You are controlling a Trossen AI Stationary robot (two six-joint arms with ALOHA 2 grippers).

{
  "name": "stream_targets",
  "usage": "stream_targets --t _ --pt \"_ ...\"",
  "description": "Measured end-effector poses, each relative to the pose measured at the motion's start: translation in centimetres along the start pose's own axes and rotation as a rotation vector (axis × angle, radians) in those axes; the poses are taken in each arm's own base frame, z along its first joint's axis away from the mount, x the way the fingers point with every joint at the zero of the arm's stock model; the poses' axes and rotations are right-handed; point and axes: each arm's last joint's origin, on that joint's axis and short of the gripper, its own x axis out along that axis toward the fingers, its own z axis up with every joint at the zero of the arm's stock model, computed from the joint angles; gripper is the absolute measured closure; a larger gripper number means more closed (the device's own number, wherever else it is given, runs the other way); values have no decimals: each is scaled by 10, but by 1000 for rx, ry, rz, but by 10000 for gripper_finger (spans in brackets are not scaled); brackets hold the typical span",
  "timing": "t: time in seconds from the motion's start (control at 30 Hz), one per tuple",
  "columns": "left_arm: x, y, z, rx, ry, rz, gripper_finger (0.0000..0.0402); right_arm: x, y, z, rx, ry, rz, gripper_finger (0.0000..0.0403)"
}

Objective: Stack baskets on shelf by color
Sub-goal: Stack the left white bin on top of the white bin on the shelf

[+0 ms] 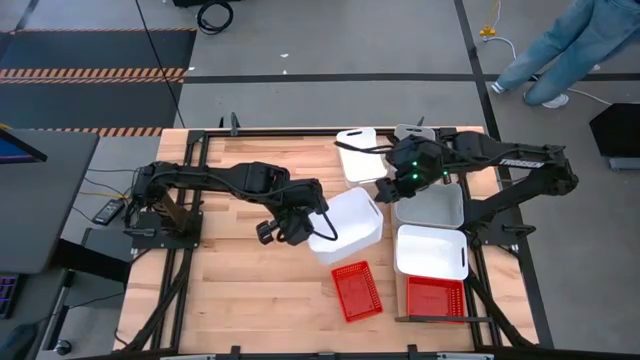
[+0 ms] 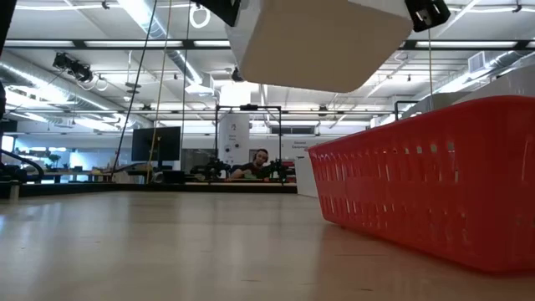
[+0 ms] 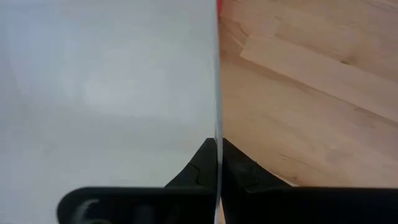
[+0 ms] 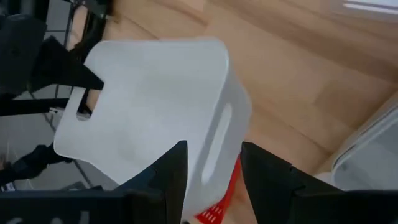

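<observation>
My left gripper (image 1: 316, 230) (image 3: 217, 160) is shut on a white basket (image 1: 347, 224). The basket hangs clear of the table and shows at the top of the low view (image 2: 318, 38). My right gripper (image 1: 386, 190) (image 4: 214, 163) is open at the basket's far right corner. Its fingers are by the end wall with the handle slot (image 4: 219, 140). Two red mesh baskets (image 1: 357, 290) (image 1: 435, 298) rest on their bases near the table's near edge. I cannot make out the plywood shelf. My left gripper pinches the white basket's left wall at its rim (image 3: 217, 134), one finger inside and one outside. It comes steeply down from the table's left. The basket is lifted clear of the table and tilted. My right gripper: I cannot tell whether its fingers touch the basket.
A white basket (image 1: 360, 155) stands by the far edge. A pale basket (image 1: 432, 205) and a white one (image 1: 432, 250) stand in a row on the right, with a red one at the row's near end. Bare butcher-block (image 1: 250, 290) lies near left. A person's legs (image 1: 570, 45) are beyond the table.
</observation>
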Motion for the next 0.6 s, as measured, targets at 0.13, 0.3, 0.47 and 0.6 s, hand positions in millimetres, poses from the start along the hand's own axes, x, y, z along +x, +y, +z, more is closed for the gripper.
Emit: stream_targets --t 0.13,0.3,0.47,0.6 --pt "0 1 1 2 -7 11 398 8 2 1 -12 51 2 249" --pt "0 1 1 -7 -7 12 397 23 5 3 -35 121 -5 250" --pt "0 1 1 -20 -8 13 396 40 6 6 -62 169 -40 250" --pt "0 2 1 -32 4 24 395 53 5 7 -72 216 -84 250"
